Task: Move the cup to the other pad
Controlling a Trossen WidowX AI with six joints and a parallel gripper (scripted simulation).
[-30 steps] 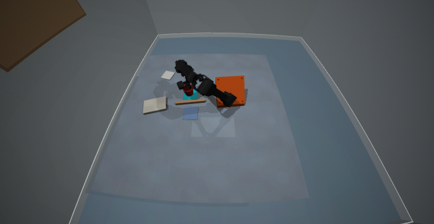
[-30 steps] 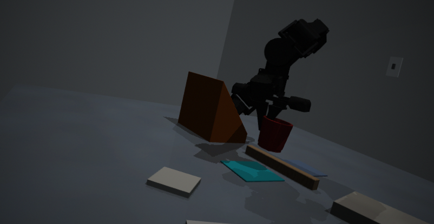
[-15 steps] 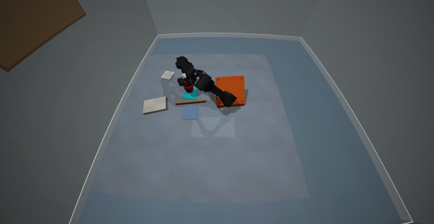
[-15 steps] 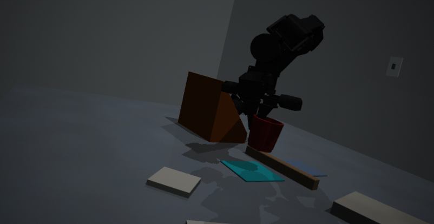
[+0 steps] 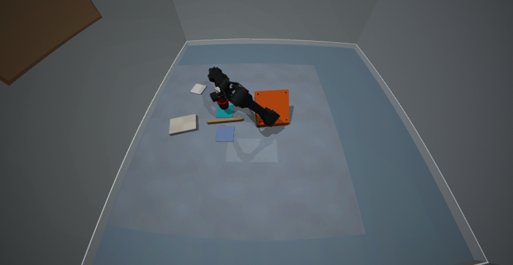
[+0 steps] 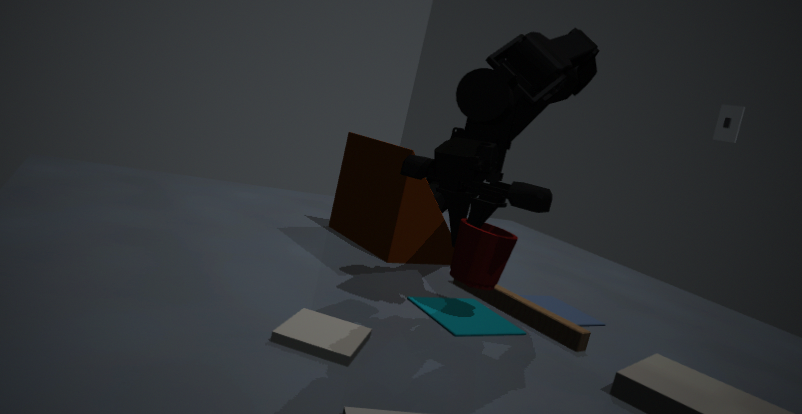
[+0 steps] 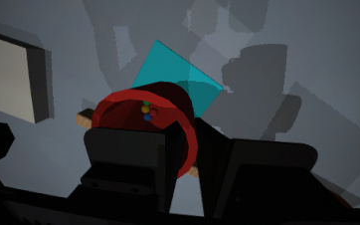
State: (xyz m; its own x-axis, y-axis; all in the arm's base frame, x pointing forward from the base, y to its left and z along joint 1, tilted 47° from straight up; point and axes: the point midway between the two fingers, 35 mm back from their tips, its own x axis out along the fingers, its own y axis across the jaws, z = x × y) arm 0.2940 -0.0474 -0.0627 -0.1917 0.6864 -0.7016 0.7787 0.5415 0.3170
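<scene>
The red cup [image 5: 222, 104] [image 6: 482, 256] [image 7: 172, 92] hangs roughly upright above the table, and a shadow falls on the teal pad [image 5: 224, 112] [image 6: 489, 322] [image 7: 157, 65]. My gripper [image 6: 467, 223] [image 7: 190, 121] is shut on the cup's wall, one finger inside and one outside. Several small coloured marbles [image 7: 147, 111] lie inside the cup. In the top view the cup overlaps the far part of the teal pad; the arm hides the fingertips there. The blue pad [image 5: 225, 134] [image 6: 568, 311] lies bare on the other side of the wooden bar.
The wooden bar [image 5: 224, 120] [image 6: 547, 316] [image 7: 83, 118] lies between the pads. A large cream slab [image 5: 183, 124] [image 6: 673, 384] lies near the bar's end, and a smaller one [image 5: 198, 88] lies farther back. An orange wedge block [image 5: 272, 99] [image 6: 367, 192] stands beside the arm.
</scene>
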